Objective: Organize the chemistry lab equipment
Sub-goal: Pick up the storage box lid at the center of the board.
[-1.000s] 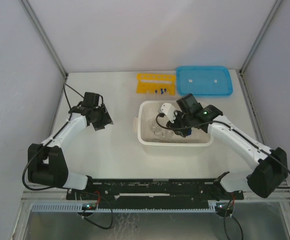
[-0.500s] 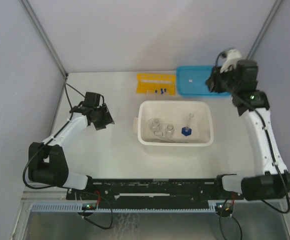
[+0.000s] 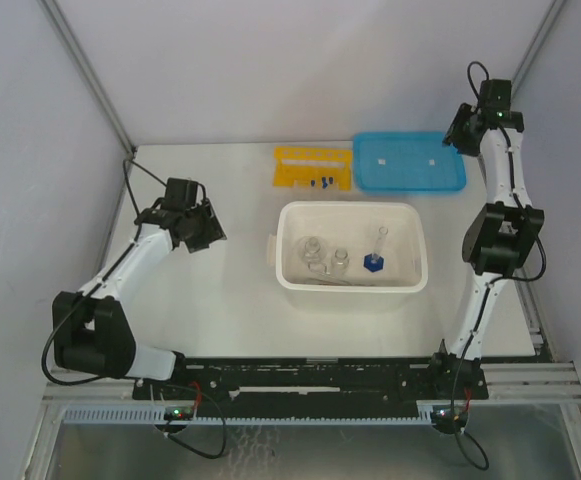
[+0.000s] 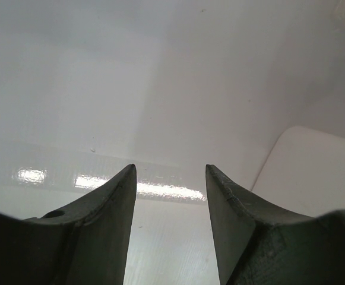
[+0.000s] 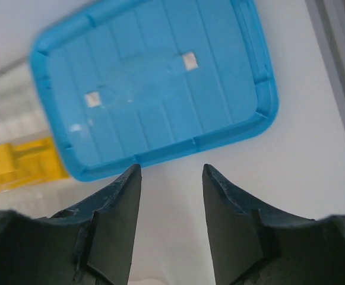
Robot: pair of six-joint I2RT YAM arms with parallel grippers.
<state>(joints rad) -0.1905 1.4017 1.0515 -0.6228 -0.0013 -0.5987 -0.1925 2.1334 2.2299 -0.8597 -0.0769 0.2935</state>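
Top view: yellow tube rack (image 3: 314, 167) at table back beside blue lid (image 3: 410, 161); glass vessels (image 3: 326, 257) in white tub (image 3: 352, 283).
Left wrist: left gripper (image 4: 170, 178) jaws apart, empty.
Right wrist: right gripper (image 5: 171, 178) jaws apart, empty, above lid.

A robotics test cell, not a home: plain white panel walls (image 3: 300, 70) with grey metal corner struts enclose a bare white tabletop (image 3: 240, 300), and a black mounting rail (image 3: 310, 375) carries both arm bases.
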